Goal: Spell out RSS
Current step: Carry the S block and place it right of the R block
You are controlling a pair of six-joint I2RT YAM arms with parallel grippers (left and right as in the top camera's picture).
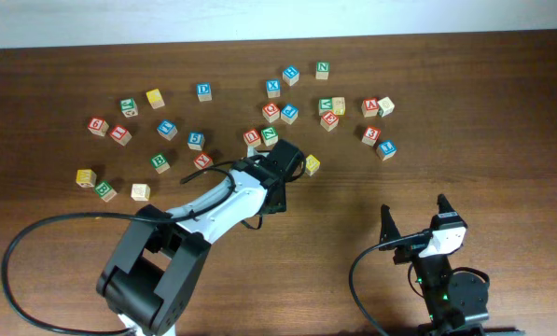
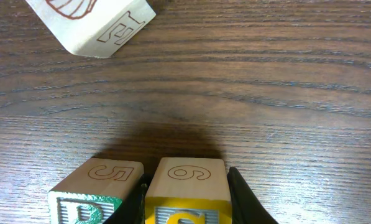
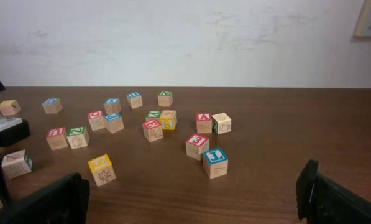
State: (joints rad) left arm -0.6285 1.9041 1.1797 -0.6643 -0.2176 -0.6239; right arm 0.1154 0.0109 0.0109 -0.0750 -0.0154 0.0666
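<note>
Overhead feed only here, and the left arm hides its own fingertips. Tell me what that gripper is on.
Observer: In the left wrist view, the left gripper has a finger against each side of a yellow-framed cube.
Operator: Read me its letter.
Observer: I cannot. The frame's bottom edge cuts it off. The plain wooden face above it shows a 6.
Operator: Report any neighbour.
Observer: A green-framed cube with a 5 sits right beside it, with one finger in the gap between them.
</note>
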